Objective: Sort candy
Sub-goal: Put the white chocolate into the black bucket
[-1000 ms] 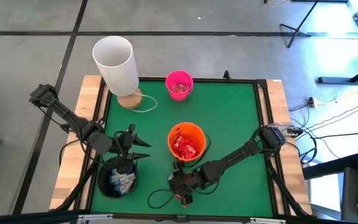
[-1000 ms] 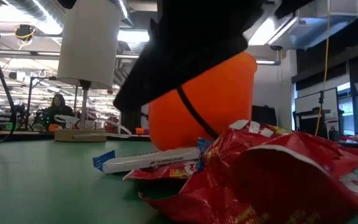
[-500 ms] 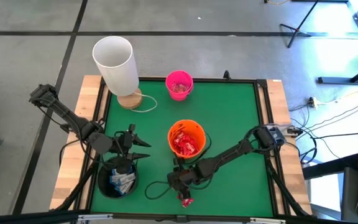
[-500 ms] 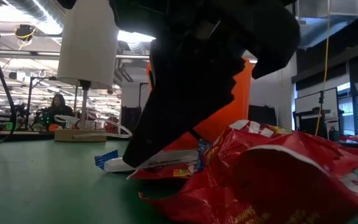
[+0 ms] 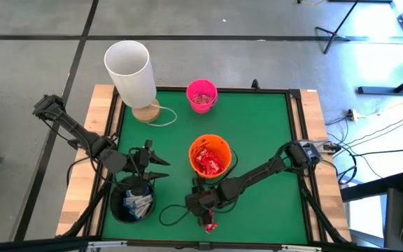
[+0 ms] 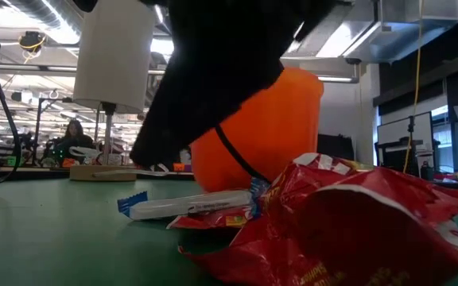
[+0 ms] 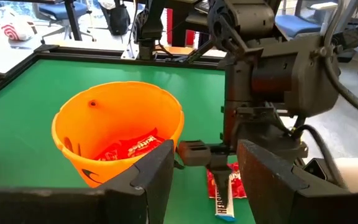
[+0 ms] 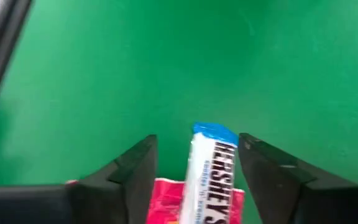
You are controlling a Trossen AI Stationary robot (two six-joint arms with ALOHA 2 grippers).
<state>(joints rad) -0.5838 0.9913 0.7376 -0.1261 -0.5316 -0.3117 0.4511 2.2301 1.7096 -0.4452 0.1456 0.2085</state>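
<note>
Right gripper (image 5: 203,208) sits low over the green table (image 5: 271,133), at about 6 o'clock from the orange bucket (image 5: 210,159) in the high view. Its jaws are spread. In the right wrist view a white-and-blue bar (image 8: 211,177) lies on the mat between the two fingers (image 8: 132,171), with a gap on each side and no contact visible; nothing is gripped. A red packet (image 8: 166,199) lies partly under that bar.

The left wrist view shows the same pair, the bar beside the red packet, flat on the mat directly beneath the right gripper. In the low view the bar lies lengthwise in front of the orange bucket, and a large crinkled red packet fills the foreground at 4 o'clock.

Left gripper (image 5: 145,162) hangs above the black bucket (image 5: 133,203), at about 9 o'clock from the orange bucket. Its fingers (image 7: 145,180) stand apart with nothing between them. The black bucket holds white-and-blue bars (image 5: 137,204).

The orange bucket contains red packets (image 5: 208,164), also visible in the left wrist view. The pink bucket (image 5: 201,96) stands near the table's far edge, at 12 o'clock from the orange one; its contents cannot be made out. A tall white cylinder (image 5: 129,72) on a round wooden base stands at the far left corner, at 9 o'clock from the pink bucket.
</note>
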